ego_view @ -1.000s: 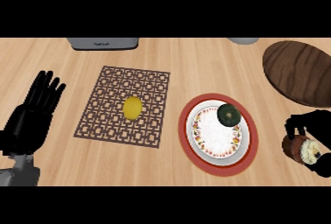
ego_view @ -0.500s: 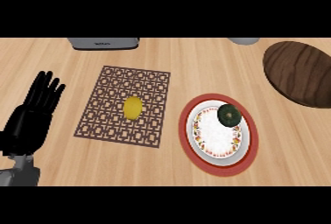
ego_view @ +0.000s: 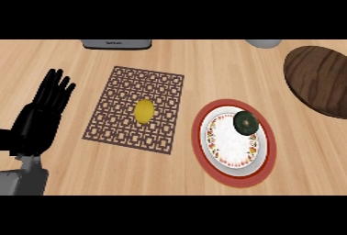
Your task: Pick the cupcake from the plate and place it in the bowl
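My left hand (ego_view: pixel 37 121) at left edge, fingers straight, parked clear. Right hand out of view; cupcake likewise unseen. Plate (ego_view: pixel 233 172) carries only dark round item (ego_view: pixel 244 122). Wooden board far right.

I have a single view, taken from my head and aimed steeply down at the wooden counter (ego_view: pixel 203 59), so I see its top almost flat-on. The far edge of the counter runs along the upper side, where a grey appliance (ego_view: pixel 116 43) is cut off by the frame; the near side sits at the bottom, where my left hand (ego_view: pixel 41 119) and forearm come in at the lower left corner. A dark wooden board (ego_view: pixel 318 78) is clipped by the right edge. No second view shares any of this.
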{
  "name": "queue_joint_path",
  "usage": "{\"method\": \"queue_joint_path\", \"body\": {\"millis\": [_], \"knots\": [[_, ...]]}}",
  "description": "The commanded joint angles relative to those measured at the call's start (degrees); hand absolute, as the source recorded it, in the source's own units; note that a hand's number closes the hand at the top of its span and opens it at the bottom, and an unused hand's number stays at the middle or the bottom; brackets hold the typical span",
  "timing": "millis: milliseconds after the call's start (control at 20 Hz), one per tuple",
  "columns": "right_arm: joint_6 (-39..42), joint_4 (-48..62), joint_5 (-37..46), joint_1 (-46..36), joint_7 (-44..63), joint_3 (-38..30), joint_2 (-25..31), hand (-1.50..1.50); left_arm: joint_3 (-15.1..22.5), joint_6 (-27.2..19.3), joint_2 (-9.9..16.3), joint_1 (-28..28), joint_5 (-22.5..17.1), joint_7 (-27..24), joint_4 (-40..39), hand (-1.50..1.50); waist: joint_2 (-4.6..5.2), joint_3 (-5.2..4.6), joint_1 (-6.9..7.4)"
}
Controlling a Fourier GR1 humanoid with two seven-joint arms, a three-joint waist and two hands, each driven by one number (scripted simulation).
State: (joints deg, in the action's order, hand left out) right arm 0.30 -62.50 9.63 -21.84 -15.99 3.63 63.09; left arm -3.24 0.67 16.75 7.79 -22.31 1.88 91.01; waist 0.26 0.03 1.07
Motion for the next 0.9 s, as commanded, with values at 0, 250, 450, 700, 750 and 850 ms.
{"method": "queue_joint_path", "body": {"millis": [0, 250, 450, 700, 750, 850], "knots": [[2.6, 12.0, 2.6, -10.5, -1.5, -0.9, -3.0, 1.50, 1.6, -0.3, -2.3, 2.4, 2.7, -2.8, -4.0, 0.00, 0.34, 0.00, 0.75], [-1.6, 27.5, 5.5, -16.5, -9.2, -1.6, -9.3, 1.50, -0.8, 1.2, 0.5, 3.4, -0.7, 1.7, 0.6, 0.00, 0.70, 0.15, 2.36], [0.3, 36.4, 8.2, -25.3, -10.0, -1.5, -9.9, 1.50, -0.5, 2.1, 0.3, 2.7, -0.1, 0.7, -0.7, 0.00, 1.07, 0.16, 3.31], [-4.4, 44.3, 12.5, -27.0, -14.2, 0.0, -13.2, 1.50, 1.8, 1.3, -2.9, 2.0, 1.5, -1.2, -1.3, 0.00, 1.33, 0.23, 3.34], [-4.8, 44.6, 13.6, -29.3, -10.1, 1.2, -15.1, 1.50, 0.8, 3.0, -1.5, 3.6, 0.7, -1.5, -3.7, 0.00, 1.99, 0.22, 4.59], [-1.7, 47.5, 15.6, -29.7, -11.6, 2.6, -12.8, 1.50, 0.8, 2.4, -1.3, 3.2, 1.0, -0.7, -2.3, 0.00, 1.73, 0.24, 4.25]]}}
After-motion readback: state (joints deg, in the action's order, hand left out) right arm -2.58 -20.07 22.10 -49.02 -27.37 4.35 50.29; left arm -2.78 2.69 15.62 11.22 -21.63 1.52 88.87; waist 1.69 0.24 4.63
